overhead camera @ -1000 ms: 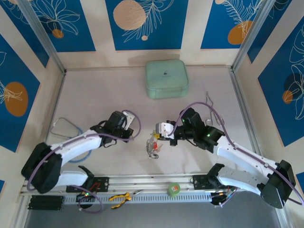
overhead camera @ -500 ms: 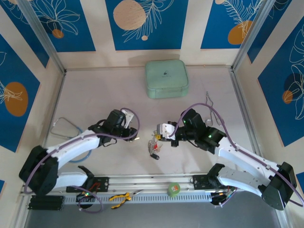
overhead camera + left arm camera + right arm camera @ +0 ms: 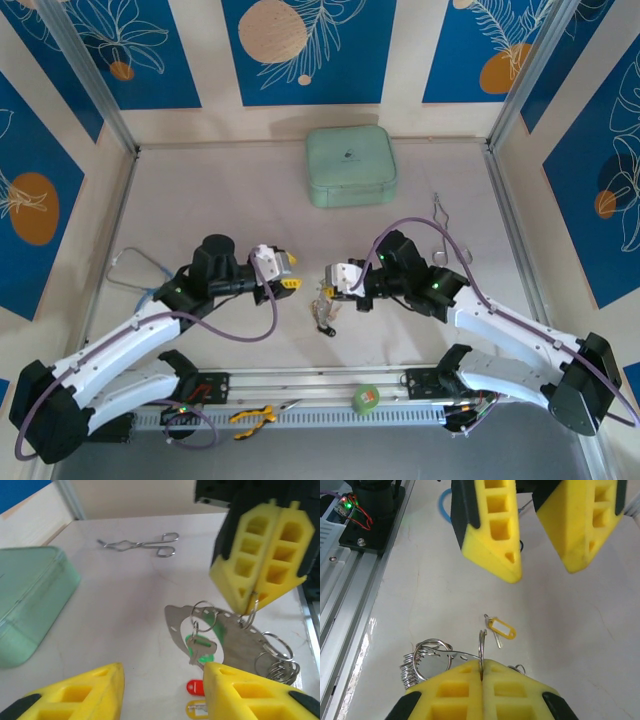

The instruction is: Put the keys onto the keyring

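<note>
The keyring (image 3: pixel 176 626) is a thin silvery perforated loop hanging from my right gripper, with a bunch of small wire rings (image 3: pixel 280 666) at one end. A green-headed key (image 3: pixel 201 646) hangs from a ring on it. A red tag (image 3: pixel 196 686) and a yellow-tagged key (image 3: pixel 500 629) lie loose below it. My right gripper (image 3: pixel 482 672) is shut on a small wire ring (image 3: pixel 482 642) at the keyring's band (image 3: pixel 445 655). My left gripper (image 3: pixel 164 672) faces it a short way off, open and empty, with its fingers (image 3: pixel 492 530) to the left of the keys (image 3: pixel 322 308).
A mint-green case (image 3: pixel 350 166) sits at the back centre, with steel forceps (image 3: pixel 440 210) to its right. A stethoscope (image 3: pixel 130 270) lies at the left. Yellow-handled pliers (image 3: pixel 252 415) and a green tape roll (image 3: pixel 367 399) rest on the near rail.
My left gripper has opened, risen and shifted right, towards the keys, while its elbow swung out left. The right gripper kept its grip and barely moved.
</note>
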Robot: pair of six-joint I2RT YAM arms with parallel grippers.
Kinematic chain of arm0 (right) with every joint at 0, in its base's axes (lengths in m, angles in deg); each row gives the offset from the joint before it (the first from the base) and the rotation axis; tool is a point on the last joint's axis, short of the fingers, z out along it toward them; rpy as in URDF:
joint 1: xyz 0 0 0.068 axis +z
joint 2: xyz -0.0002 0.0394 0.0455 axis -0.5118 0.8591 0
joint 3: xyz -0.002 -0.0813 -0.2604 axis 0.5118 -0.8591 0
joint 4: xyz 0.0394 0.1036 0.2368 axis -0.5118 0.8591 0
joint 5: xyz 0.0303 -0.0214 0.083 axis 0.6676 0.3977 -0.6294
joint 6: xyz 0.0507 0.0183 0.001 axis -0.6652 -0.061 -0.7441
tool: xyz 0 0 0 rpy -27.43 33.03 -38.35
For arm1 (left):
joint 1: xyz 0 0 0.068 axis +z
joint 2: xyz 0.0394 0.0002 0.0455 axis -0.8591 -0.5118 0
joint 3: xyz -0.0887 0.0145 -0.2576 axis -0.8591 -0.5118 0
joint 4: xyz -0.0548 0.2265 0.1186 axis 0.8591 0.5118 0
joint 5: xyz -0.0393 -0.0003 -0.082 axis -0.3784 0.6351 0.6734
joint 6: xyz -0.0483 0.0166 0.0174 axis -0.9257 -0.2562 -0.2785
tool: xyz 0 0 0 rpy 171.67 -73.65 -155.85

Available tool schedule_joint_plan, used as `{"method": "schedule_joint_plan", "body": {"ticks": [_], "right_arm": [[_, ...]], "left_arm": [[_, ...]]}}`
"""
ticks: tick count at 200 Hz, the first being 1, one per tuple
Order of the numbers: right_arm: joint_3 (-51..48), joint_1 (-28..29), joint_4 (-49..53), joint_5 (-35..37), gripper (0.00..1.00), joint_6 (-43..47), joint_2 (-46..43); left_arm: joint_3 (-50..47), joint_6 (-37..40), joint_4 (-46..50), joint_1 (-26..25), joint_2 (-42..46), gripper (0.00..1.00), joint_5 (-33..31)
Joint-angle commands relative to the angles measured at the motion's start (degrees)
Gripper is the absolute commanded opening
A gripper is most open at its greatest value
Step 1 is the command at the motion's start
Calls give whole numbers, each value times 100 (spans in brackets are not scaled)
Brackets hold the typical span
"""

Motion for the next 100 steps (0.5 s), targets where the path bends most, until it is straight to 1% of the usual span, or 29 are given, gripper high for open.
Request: {"method": "schedule_joint_plan", "body": {"ticks": [1, 40, 69, 100], "right_arm": [[218, 80, 38, 4, 0, 53, 37], [296, 170, 76, 133, 0, 33, 115], [367, 209, 99, 147, 0, 15, 179], [395, 234, 17, 121, 0, -45, 229]], "left_arm": [[69, 686, -287, -175, -153, 46, 551], [172, 943, -335, -304, -416, 44, 755], [261, 1018, -250, -346, -524, 37, 744], [261, 992, -270, -361, -549, 36, 787]]}}
